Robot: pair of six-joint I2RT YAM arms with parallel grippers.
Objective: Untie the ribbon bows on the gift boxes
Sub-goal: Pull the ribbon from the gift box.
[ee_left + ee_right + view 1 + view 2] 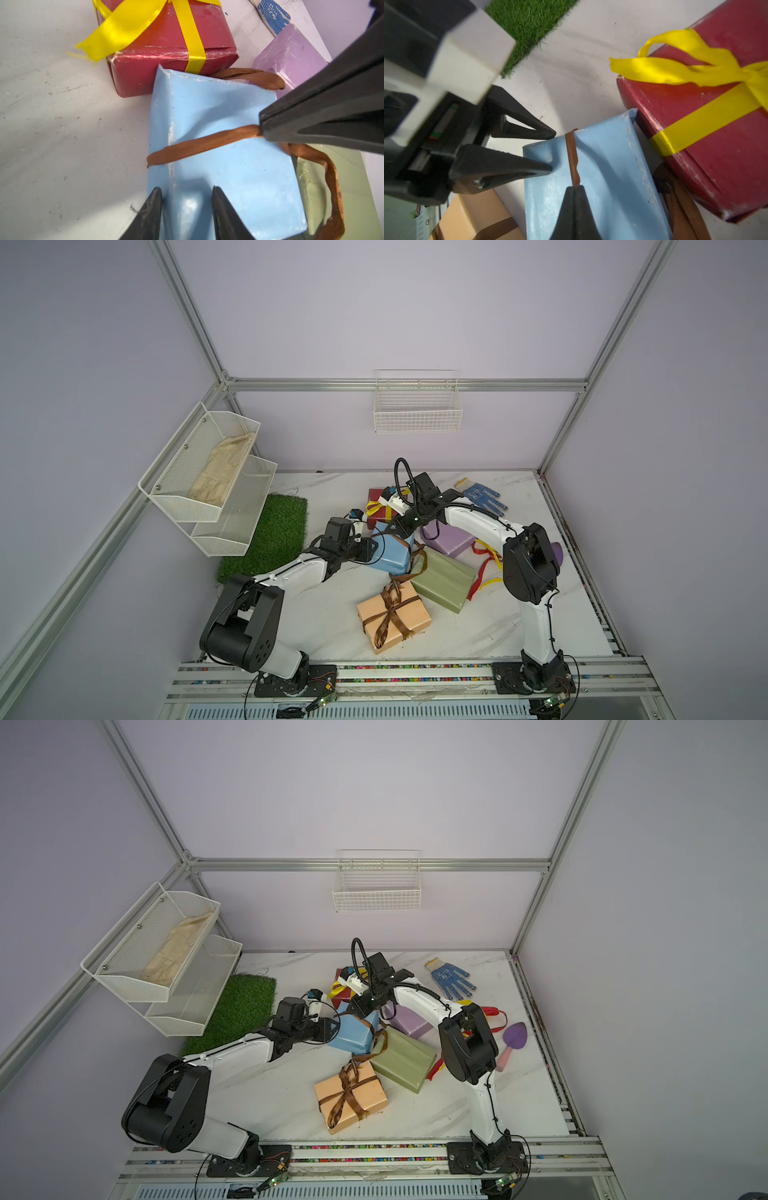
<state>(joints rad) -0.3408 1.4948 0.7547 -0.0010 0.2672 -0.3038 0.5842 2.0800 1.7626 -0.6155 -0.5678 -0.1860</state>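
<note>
Left wrist view: my left gripper [186,188] is part-closed, fingers clamped on one end of the light blue box [218,124], and my right gripper [262,125] is pinched tight on the brown ribbon [197,145] crossing that box's top. Right wrist view: my right jaws meet on the brown ribbon, my left fingers [529,164] dent the box's end, and the dark red box [716,166] with its yellow bow [685,70] sits just beside the light blue box. In both top views the light blue box lies among the dark red box, lilac box [446,539] and olive box [442,580], the peach box [392,616] nearer my bases.
</note>
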